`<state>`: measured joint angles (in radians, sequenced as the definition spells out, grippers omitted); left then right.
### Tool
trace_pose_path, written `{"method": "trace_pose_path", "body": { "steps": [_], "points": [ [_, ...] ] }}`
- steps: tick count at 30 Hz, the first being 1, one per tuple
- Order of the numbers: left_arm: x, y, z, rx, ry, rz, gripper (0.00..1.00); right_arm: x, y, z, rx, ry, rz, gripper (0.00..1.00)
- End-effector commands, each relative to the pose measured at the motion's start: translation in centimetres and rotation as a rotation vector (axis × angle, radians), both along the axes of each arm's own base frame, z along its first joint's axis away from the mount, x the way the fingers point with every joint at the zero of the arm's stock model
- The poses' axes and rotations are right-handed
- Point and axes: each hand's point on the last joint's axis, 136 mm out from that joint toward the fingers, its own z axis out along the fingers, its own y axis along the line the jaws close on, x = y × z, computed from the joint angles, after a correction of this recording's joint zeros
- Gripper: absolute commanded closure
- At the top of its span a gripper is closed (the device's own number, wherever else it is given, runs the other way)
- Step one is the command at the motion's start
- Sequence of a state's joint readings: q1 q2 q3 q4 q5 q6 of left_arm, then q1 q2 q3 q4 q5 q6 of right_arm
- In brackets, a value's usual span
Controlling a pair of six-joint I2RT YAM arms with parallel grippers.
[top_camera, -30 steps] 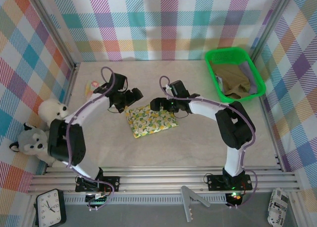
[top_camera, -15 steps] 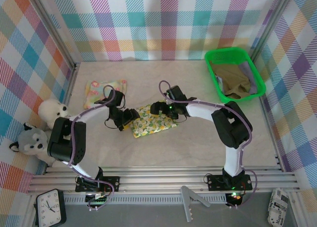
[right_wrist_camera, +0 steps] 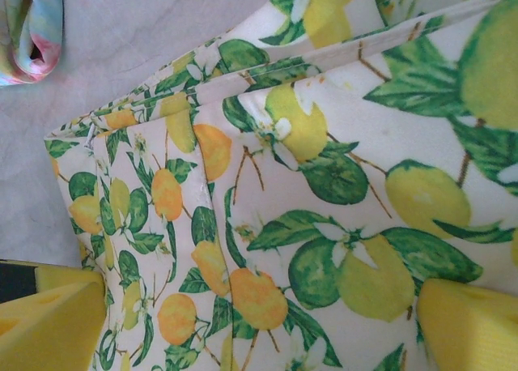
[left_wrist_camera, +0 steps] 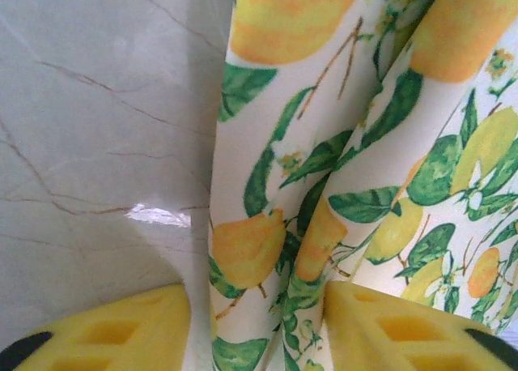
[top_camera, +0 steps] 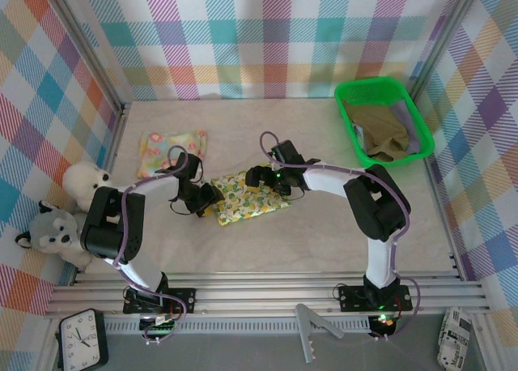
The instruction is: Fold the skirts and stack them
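We find the yellow-green floral skirt (top_camera: 247, 198) folded into a slanted rectangle at the middle of the table (top_camera: 324, 233). Its white cloth is printed with lemons, oranges and green leaves, and the right wrist view shows its layered edges meeting at one corner.

The left gripper (left_wrist_camera: 259, 322) sits at the skirt's left edge with its jaws part-way apart. One yellow finger stands on each side of a raised fold, and a gap shows between one finger and the cloth. The right gripper (right_wrist_camera: 259, 322) is at the skirt's far edge, its jaws spread wide over the print and holding nothing.

The pale yellow-pink skirt (top_camera: 171, 142) lies folded toward the back left. The olive-khaki skirt (top_camera: 380, 128) and the lavender-grey skirt (top_camera: 414, 134) are heaped in the green tray (top_camera: 384, 86) at the back right corner.

The tabletop is pale, marble-patterned and thinly veined in brown. Pastel plaid walls close three sides, and metal rails run along the near edge.

We count four skirts, two on the table and two in the tray. There are one tray, two arms, a white plush toy (top_camera: 87, 179) and a grey plush toy (top_camera: 50, 235) by the left wall, and one clock (top_camera: 82, 339).
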<state>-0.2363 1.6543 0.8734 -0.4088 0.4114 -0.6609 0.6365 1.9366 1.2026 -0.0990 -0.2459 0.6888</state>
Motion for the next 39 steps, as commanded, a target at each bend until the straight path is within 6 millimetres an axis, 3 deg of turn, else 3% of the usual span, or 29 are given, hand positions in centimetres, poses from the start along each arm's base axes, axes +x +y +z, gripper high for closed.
{"method": "trace_pose_path", "body": {
  "steps": [1, 7, 14, 18, 21, 28, 35, 39],
  "points": [
    [2.5, -2.7, 0.7, -0.120, -0.129, -0.062, 0.58, -0.4, -0.3, -1.5, -0.034, 0.053, -0.016, 0.01],
    [2.5, -2.7, 0.9, -0.122, -0.135, -0.061, 0.70, -0.4, -0.2, -1.4, -0.032, 0.053, -0.016, 0.01],
    [1.2, -0.4, 0.2, 0.015, -0.079, -0.035, 0.89, -0.4, -0.2, -1.1, -0.023, 0.047, -0.022, 0.01],
    [0.9, 1.0, 1.2, 0.116, -0.076, -0.059, 1.00, 0.2, -0.2, 1.5, 0.014, -0.015, -0.041, 0.01],
    [1.4, 2.0, 3.2, 0.264, -0.100, -0.143, 1.00, 1.2, -0.9, 3.9, 0.009, -0.097, -0.083, 0.01],
    [5.8, 3.8, 7.9, 0.599, -0.190, -0.299, 1.00, 2.9, -3.1, 7.6, -0.008, -0.198, -0.148, 0.01],
    [12.1, 7.4, 12.8, 0.977, -0.222, -0.406, 1.00, 2.8, -4.2, 8.3, -0.031, -0.217, -0.163, 0.01],
    [15.0, 8.2, 15.7, 1.087, -0.260, -0.443, 1.00, 2.6, -4.8, 8.1, -0.043, -0.211, -0.177, 0.01]
  ]
}}
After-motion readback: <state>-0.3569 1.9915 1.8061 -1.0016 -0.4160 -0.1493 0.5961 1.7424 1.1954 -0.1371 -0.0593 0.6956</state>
